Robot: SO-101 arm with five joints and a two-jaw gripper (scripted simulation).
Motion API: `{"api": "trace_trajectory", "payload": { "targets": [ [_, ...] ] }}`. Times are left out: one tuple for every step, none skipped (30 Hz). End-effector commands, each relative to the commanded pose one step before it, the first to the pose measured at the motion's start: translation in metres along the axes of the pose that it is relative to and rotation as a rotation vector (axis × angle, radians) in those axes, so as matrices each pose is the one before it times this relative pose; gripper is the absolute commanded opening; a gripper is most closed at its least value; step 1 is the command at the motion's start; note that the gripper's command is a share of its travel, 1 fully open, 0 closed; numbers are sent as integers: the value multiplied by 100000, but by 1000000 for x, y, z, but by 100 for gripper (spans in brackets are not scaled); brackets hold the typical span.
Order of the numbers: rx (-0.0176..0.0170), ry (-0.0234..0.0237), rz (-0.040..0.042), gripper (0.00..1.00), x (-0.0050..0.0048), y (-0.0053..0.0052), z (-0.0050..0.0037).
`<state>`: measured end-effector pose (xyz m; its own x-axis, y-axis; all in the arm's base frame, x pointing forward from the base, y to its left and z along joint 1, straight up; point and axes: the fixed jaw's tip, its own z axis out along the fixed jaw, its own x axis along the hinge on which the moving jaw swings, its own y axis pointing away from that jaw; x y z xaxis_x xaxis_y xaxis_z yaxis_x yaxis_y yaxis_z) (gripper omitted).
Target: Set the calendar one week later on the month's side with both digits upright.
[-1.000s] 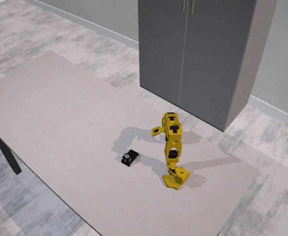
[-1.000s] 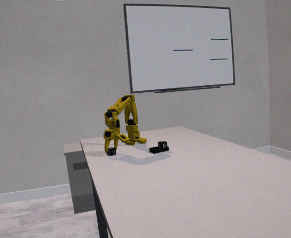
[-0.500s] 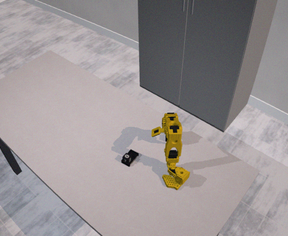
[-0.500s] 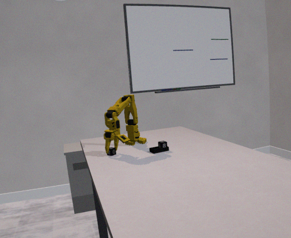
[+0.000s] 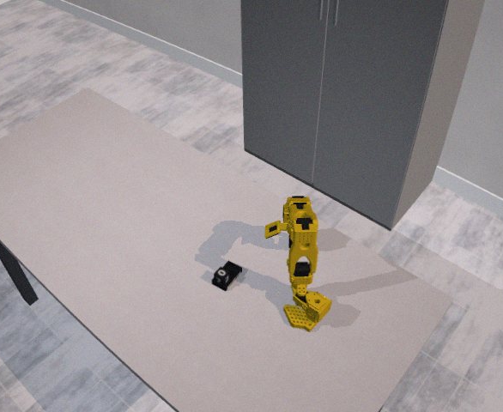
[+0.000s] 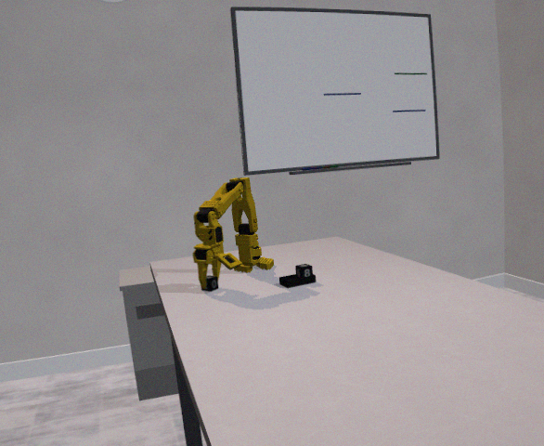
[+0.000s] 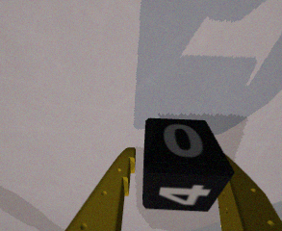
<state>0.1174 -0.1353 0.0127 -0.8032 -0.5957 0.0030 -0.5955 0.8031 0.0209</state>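
A black cube (image 7: 184,164) rests on the table, with 4 on its top face and 0 on the side facing the wrist camera. My gripper (image 7: 179,166) is lowered around it, one yellow finger on each side. A narrow gap shows between the left finger and the cube, and the right finger lies against it. In the exterior view the gripper (image 6: 209,278) stands over this cube (image 6: 211,283) near the table's far left edge. The black tray (image 6: 297,279) lies flat to the right and holds the second cube (image 6: 304,271), which shows an 8. The tray also shows in the top view (image 5: 227,275).
The arm's base (image 5: 307,310) stands near the table edge, between the tray and the loose cube. A grey cabinet (image 5: 331,97) stands on the floor behind the table. A whiteboard (image 6: 334,88) hangs on the wall.
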Motion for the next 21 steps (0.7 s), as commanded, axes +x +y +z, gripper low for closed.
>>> {"api": "trace_trajectory", "payload": {
  "targets": [
    [4179, -467, 1169, 20, 382, -8791, -6460],
    [0, 0, 0, 20, 0, 0, 0],
    [0, -2, 1, 19, 2, -344, 12],
    [0, 0, 0, 19, -4, -318, 12],
    [0, 0, 0, 18, 3, -294, 11],
    [0, 0, 0, 18, -3, -258, 10],
    [0, 3, 0, 17, -3, -234, 9],
    [0, 0, 0, 17, 4, -198, 13],
    [0, 0, 0, 17, -2, -174, 7],
    [0, 0, 0, 16, -2, -138, 5],
    [0, 0, 0, 16, -1, -108, 4],
    [0, 0, 0, 16, 5, -84, 9],
    [0, 0, 0, 16, -1, -60, 2],
    [0, 0, 0, 16, 0, -36, 1],
    [0, 0, 0, 16, 0, -18, 1],
    [0, 0, 0, 16, 0, -12, 0],
    [0, 0, 0, 16, 0, 0, 0],
    [0, 0, 0, 16, 0, 0, 0],
    [0, 0, 0, 16, 0, 0, 0],
    [0, -2, -3, 16, 1, 1, 1],
    [0, 0, 0, 16, 0, 0, 0]
  ]
}}
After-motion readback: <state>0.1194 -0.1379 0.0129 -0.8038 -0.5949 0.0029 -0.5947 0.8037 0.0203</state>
